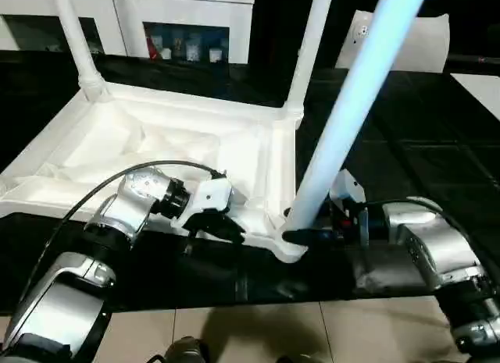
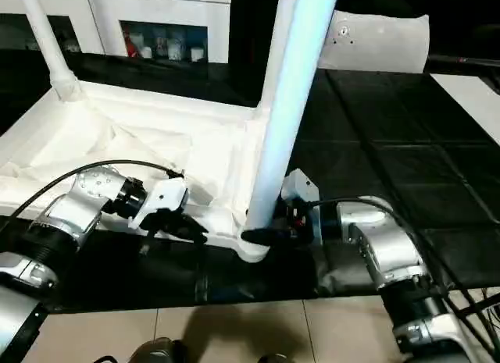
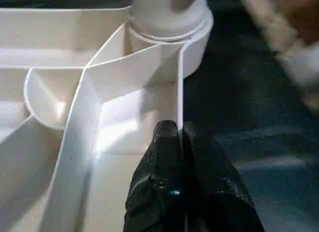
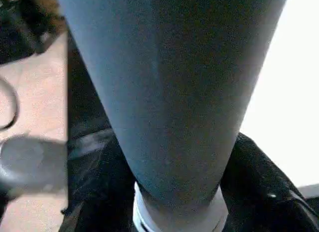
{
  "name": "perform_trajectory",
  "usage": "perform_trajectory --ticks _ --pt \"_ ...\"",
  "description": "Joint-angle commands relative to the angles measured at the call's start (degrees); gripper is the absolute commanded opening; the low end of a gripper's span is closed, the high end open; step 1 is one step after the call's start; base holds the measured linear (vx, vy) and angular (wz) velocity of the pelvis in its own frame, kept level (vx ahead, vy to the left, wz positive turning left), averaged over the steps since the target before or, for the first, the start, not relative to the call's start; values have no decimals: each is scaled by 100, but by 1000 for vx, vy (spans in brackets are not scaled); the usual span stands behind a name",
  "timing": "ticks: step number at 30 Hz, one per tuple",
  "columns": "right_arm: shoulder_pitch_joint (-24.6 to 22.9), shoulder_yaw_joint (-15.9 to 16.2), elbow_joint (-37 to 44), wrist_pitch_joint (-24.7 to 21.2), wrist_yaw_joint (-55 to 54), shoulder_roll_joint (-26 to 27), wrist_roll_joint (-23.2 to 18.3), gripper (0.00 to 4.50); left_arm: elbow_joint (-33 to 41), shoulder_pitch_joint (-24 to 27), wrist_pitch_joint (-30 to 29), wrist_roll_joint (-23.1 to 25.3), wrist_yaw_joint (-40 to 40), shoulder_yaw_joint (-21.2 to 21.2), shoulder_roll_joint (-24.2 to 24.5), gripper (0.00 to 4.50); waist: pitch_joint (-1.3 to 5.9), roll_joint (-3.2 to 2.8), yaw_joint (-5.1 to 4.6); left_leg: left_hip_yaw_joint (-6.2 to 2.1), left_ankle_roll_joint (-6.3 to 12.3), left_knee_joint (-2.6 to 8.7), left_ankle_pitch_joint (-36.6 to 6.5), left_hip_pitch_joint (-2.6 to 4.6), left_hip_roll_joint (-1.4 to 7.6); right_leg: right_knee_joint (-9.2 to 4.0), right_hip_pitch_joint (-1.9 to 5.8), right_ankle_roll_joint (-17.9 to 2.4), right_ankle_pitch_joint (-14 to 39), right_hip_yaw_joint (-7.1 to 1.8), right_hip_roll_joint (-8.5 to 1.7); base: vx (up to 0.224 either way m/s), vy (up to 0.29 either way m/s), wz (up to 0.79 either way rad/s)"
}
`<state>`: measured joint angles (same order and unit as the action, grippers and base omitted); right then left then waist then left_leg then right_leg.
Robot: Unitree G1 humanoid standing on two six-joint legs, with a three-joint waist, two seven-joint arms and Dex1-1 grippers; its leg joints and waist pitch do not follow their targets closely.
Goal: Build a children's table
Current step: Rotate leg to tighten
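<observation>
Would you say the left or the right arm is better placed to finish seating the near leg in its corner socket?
Right: the right gripper already clamps the leg at its base, while the left gripper pinches the tabletop wall.

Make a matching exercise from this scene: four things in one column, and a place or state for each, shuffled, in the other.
Things:
1. left tool
2. right tool
3. near-corner leg
4. white cabinet

Places or states:
A. stands behind the upturned tabletop
B. pinches the tabletop's thin side wall
C. stands in the corner socket, leaning
D. clamps the base of a leg at the socket

Pairs: 1-B, 2-D, 3-C, 4-A
</observation>
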<state>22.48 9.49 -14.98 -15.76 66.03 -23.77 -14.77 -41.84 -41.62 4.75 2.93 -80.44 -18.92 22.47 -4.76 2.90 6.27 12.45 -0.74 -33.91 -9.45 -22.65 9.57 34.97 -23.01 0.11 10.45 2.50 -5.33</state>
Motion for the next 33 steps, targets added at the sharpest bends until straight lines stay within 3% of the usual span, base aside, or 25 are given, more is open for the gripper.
perform_trajectory --ticks 1,2,4,5,6,8,10,11,12,13,16,19,21,22,23,24,26,28,29,31,33 --pt "-39 155 45 -142 -346 172 81 193 -56 -197 -240 94 597 31 -234 0 319 0 -97 -269 -296 480 -2207 271 417 -550 76 -1049 2708 -240 -456 0 0 0" --pt "-67 186 -28 -254 -980 421 341 193 -113 -294 -574 89 1155 182 -418 0 301 -10 -105 -285 -313 483 -2275 272 414 -580 66 -971 2893 -243 -469 0 0 0" --pt "-75 161 -75 -386 -1423 640 441 193 -159 -367 -812 58 1571 311 -575 0 270 -7 -198 -334 -483 495 -2667 302 404 -629 1 -787 3465 -219 -461 0 0 0" --pt "-75 148 -85 -421 -1519 695 449 192 -169 -383 -862 48 1656 340 -611 0 276 9 -219 -354 -472 489 -2720 303 392 -654 15 -721 3601 -203 -471 0 0 0" --pt "-75 120 -104 -491 -1711 804 466 192 -189 -415 -961 28 1825 397 -683 0 259 3 -258 -378 -458 516 -2741 257 397 -670 47 -639 3719 -193 -479 0 0 0" --pt "-28 -19 -156 -836 -2666 1471 508 190 -205 -536 -1449 -75 2562 625 -1122 0 255 -29 -355 -417 -542 552 -3022 282 401 -704 24 -636 3595 -143 -446 0 0 0" --pt "48 -89 -268 -951 -3192 1796 586 190 -230 -602 -1650 -88 2952 713 -1345 0 243 -57 -425 -441 -667 568 -3435 334 387 -726 -23 -633 3562 -97 -411 0 0 0" --pt "120 -160 -374 -1007 -3548 2010 627 190 -265 -656 -1747 -80 3233 781 -1492 0 246 -52 -446 -458 -670 568 -3527 351 379 -742 -9 -605 3558 -71 -409 0 0 0" --pt "214 -244 -515 -1030 -3918 2235 663 190 -296 -709 -1841 -74 3502 845 -1647 0 230 -76 -494 -477 -696 600 -3647 325 375 -743 13 -593 3440 -56 -401 -31 52 -10" --pt "325 -326 -666 -994 -4275 2438 732 190 -323 -762 -1893 -57 3783 905 -1793 0 225 -83 -531 -485 -730 611 -3809 341 373 -755 -13 -594 3399 -45 -403 -26 55 -11" --pt "656 -617 -1051 -839 -5120 2927 746 190 -332 -858 -1932 -28 4299 980 -2104 0 222 -94 -583 -495 -678 625 -3946 359 347 -812 23 -517 3350 9 -402 -17 36 -7" --pt "925 -836 -1283 -737 -5669 3235 809 190 -233 -864 -1915 50 4457 936 -2282 0 204 -107 -622 -471 -632 638 -4072 388 327 -859 -10 -452 3295 53 -406 0 0 0" --pt "987 -950 -1340 -661 -5852 3349 814 190 -198 -845 -1816 114 4406 858 -2301 0 234 -102 -614 -446 -527 622 -3815 399 312 -882 -2 -480 3163 8 -456 0 0 0" --pt "995 -953 -1343 -635 -5873 3365 830 190 -179 -824 -1741 147 4344 807 -2283 0 238 -85 -612 -441 -431 632 -3538 351 306 -877 20 -510 3035 -29 -477 0 0 0" --pt "966 -954 -1298 -571 -5868 3365 847 246 -133 -764 -1582 189 4186 723 -2213 0 236 -85 -606 -438 -392 640 -3423 329 311 -873 28 -518 2988 -46 -489 0 0 0" --pt "966 -954 -1298 -571 -5868 3365 847 246 -133 -764 -1582 189 4186 723 -2213 0 238 -88 -599 -427 -336 650 -3252 309 320 -851 26 -552 2861 -71 -484 0 0 0" --pt "924 -1012 -1248 -501 -5851 3373 864 263 -47 -672 -1443 174 3950 664 -2136 0 267 -99 -591 -407 -297 663 -2992 280 340 -796 44 -672 2475 -101 -474 0 0 0" --pt "829 -996 -1151 -326 -5811 3269 951 282 58 -539 -1258 131 3642 627 -2029 0 315 -100 -567 -366 -152 662 -2361 200 356 -703 106 -874 1737 -132 -479 0 0 0" --pt "803 -987 -1117 -300 -5799 3242 965 296 74 -517 -1225 123 3584 619 -2006 0 310 -96 -558 -343 -99 655 -2231 197 351 -699 100 -904 1613 -136 -473 0 0 0" --pt "632 -954 -875 -148 -5723 3063 1025 306 134 -404 -1025 103 3282 574 -1870 0 320 -84 -539 -302 72 621 -1995 198 349 -698 107 -971 1616 -139 -479 0 0 0" --pt "396 -979 -492 -81 -5569 2853 991 318 131 -318 -704 97 2959 512 -1713 0 321 -88 -508 -291 123 611 -1986 209 368 -717 95 -931 1833 -146 -477 0 0 0"
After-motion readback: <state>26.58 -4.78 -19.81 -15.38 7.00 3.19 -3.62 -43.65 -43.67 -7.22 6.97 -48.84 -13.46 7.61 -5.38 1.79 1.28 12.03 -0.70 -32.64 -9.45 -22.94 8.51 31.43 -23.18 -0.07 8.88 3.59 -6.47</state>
